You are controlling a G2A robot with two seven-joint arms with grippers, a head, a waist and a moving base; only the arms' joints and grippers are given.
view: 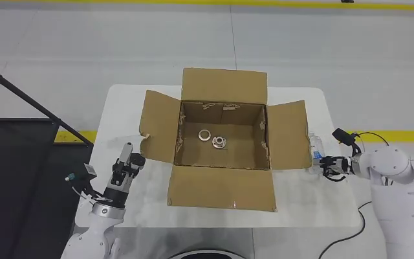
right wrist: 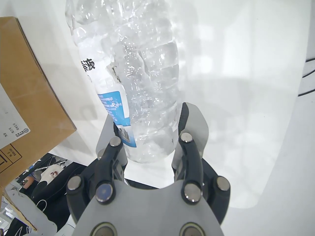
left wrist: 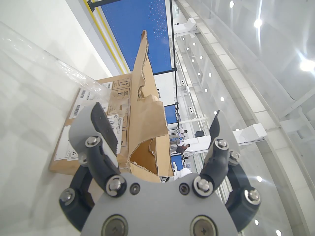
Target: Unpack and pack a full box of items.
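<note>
An open cardboard box [view: 223, 188] stands in the middle of the white table [view: 310, 207] with its four flaps spread out. On its floor lie a pale ring [view: 204, 135] and a small metal part [view: 220, 141]. A clear, crumpled water bottle [right wrist: 128, 57] with a blue and white label lies on the table beside the box's right flap [view: 315, 147]. My right gripper [right wrist: 149, 115] is shut on the bottle's end, one finger on each side. At the table's front left my left gripper [left wrist: 157, 110] is open and holds nothing. It points at the box's torn left flap [left wrist: 145, 114].
The box's labelled side wall [left wrist: 98, 114] is close ahead of the left gripper. A box corner [right wrist: 37, 94] lies near the bottle. A black panel [view: 32, 181] stands left of the table. A black cable [view: 349, 233] hangs off the right side.
</note>
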